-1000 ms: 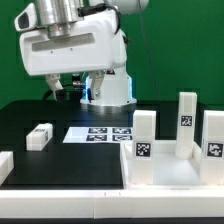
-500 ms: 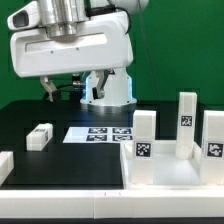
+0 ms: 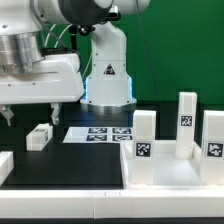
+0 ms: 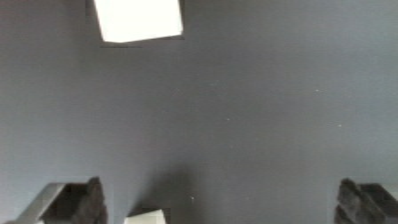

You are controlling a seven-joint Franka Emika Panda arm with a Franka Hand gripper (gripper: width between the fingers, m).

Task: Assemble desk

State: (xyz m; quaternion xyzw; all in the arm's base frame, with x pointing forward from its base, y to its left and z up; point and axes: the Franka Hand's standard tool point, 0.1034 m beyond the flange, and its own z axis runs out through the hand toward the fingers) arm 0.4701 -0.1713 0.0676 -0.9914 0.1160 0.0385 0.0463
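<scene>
The robot arm (image 3: 40, 60) hangs over the exterior view's left part of the black surface (image 3: 90, 160), with its fingers (image 3: 30, 108) spread wide and holding nothing. In the wrist view the 2 dark fingertips (image 4: 71, 203) stand far apart, with bare dark surface between them.

The desk is in loose parts. Its wide rimmed panel (image 3: 175, 170) lies flat at the exterior view's right, near the front edge. 3 upright legs stand in or at the panel: 1 leg (image 3: 145, 128) at its near-left corner, 1 taller-looking leg (image 3: 186, 122) further back, and 1 leg (image 3: 213, 135) at the right edge of the picture. Each shows a black-and-white square tag.

A 4th leg (image 3: 40, 136) lies on its side on the surface at the exterior view's left, just below the fingers and apart from them. In the wrist view a white block (image 4: 139, 20) shows, probably this leg.

Another white piece (image 3: 5, 166) sits at the left edge; what it is cannot be told.

The marker board (image 3: 100, 133) lies flat between the lying leg and the panel.
</scene>
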